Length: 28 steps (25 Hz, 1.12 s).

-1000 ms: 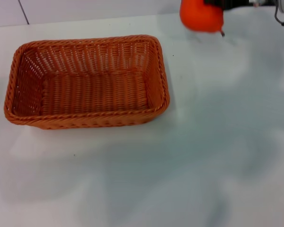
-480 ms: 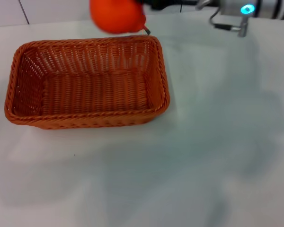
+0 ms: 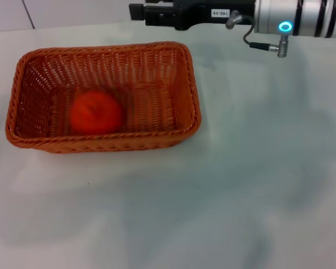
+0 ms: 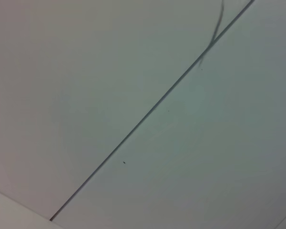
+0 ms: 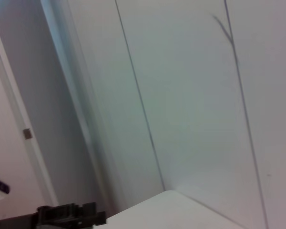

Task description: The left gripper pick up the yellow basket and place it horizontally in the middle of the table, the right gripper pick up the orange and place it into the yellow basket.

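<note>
The head view looks forward and steeply down from above onto the plain white smooth worktop (image 3: pixel 252 185), near enough that the worktop fills almost the whole frame, with a thin strip of pale panelled wall (image 3: pixel 73 11) along the far edge. The large rectangular orange-brown woven wicker basket (image 3: pixel 22 84) sits in its left half, and the silver-grey right arm with black gripper (image 3: pixel 139 11) reaches in along the far edge. The left wrist view faces a pale flat panelled surface with one dark seam (image 4: pixel 148 112), close up. The right wrist view faces a pale wall with thin vertical seams (image 5: pixel 138 100), with a white corner, possibly the worktop, low in frame. Only the panelled wall seems shared between views.
</note>
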Available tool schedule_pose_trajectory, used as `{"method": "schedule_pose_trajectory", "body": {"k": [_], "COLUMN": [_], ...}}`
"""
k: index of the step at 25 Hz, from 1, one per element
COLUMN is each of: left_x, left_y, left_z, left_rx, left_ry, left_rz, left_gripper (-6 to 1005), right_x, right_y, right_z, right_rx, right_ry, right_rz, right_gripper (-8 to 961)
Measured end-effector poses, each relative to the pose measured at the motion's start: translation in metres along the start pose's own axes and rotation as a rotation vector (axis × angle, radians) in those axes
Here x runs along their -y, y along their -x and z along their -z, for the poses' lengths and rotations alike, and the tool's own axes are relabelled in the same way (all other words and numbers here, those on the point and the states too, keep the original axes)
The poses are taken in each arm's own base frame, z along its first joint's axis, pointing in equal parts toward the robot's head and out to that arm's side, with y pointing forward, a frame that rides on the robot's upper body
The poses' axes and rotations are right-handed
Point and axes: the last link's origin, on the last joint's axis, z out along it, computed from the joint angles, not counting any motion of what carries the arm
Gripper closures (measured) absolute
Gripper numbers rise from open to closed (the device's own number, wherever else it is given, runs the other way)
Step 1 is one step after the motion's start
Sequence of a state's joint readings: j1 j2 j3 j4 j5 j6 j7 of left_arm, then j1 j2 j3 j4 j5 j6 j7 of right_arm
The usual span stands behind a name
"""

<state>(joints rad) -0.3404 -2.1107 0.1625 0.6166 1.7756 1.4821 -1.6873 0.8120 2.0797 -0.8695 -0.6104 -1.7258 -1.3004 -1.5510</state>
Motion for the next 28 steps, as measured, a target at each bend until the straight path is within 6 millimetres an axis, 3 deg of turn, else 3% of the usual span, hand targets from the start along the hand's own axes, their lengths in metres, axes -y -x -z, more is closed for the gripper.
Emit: {"method": "schedule_pose_trajectory", "body": {"k": [4,8,9,10,16,19,28], "left_x": [-0.001,-0.006,-0.007,-0.008,-0.017,-0.028,-0.042], "left_y": [0.001,0.004,0.006,0.007,0.023,0.038,0.046], "left_z": [0.0,0.002,0.002,0.002,0.004,0.004,0.005], "left_rx": [-0.004,-0.073,-0.098,-0.112,-0.289,-0.416,-0.568], "left_ry": [0.007,0.02,0.024,0.027,0.04,0.021,-0.057], "left_rz": [-0.002,-0.045,-0.062,-0.072,-0.206,-0.374,-0.606], "left_gripper": [374,376,377,378,378,378,367], "right_x": [-0.009,-0.021,-0.026,-0.026,-0.043,-0.053,-0.052], "right_y": [0.004,0.015,0.023,0.023,0.057,0.077,0.1], "right_z": [0.022,0.056,0.074,0.074,0.128,0.153,0.165], "right_rx": [-0.105,-0.244,-0.296,-0.296,-0.437,-0.468,-0.547], "right_ry": [0.069,0.189,0.26,0.26,0.534,0.697,0.859], "right_rz": [-0.001,0.017,0.023,0.023,0.022,-0.028,-0.044], "right_gripper": [300,142,103,97,61,55,61]}}
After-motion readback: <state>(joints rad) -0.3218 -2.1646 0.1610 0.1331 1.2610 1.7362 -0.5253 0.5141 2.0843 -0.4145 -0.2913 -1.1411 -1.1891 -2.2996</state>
